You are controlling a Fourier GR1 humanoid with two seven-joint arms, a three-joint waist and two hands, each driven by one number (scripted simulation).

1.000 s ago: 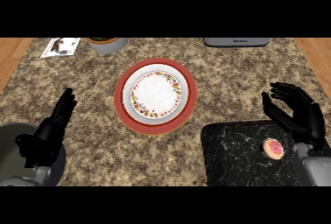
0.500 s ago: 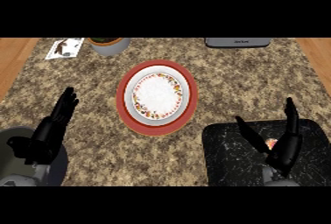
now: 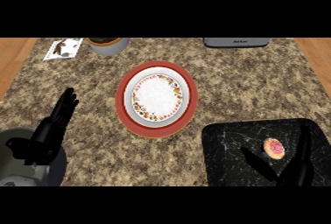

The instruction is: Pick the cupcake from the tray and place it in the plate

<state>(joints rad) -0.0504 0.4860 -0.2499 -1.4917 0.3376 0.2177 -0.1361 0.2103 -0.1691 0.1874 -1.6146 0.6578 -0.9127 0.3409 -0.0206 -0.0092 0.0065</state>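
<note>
Lettering on the grey appliance (image 3: 237,42) is unreadable.

1. A plate (image 3: 157,98) sits mid-counter (image 3: 258,83), nothing on it.
2. The cupcake (image 3: 275,148) lies on the black tray (image 3: 223,148) at lower right.
3. The right hand (image 3: 294,168) hangs over the tray, its straight fingers either side of the cupcake without touching it.
4. The left hand (image 3: 55,124) rests open at the left.

Even, soft light; faint shadows

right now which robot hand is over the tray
The right robot hand, open, thumb and fingers straddling the cupcake on the black tray; the left rests off it.
</note>
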